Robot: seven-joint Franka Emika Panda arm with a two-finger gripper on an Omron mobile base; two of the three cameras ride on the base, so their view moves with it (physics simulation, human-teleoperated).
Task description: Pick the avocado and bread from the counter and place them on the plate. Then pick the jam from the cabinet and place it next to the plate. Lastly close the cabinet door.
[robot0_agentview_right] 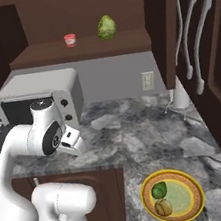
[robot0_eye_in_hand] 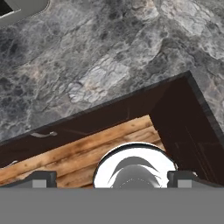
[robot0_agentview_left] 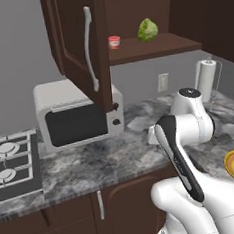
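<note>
Two items, the jam (robot0_agentview_left: 114,42) and a leafy green ball (robot0_agentview_left: 147,30), sit on the shelf behind the open cabinet door (robot0_agentview_left: 82,41) in the left base view. Right base view: avocado (robot0_agentview_right: 159,191) and bread (robot0_agentview_right: 163,207) lie touching on the plate (robot0_agentview_right: 191,210). Hand view: the fingers (robot0_eye_in_hand: 41,178) stand spread wide, holding nothing, above the worktop (robot0_eye_in_hand: 109,57) edge.

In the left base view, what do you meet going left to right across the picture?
Stove burners → microwave → cabinet door → jam → leafy green ball → paper towel roll → plate.
</note>
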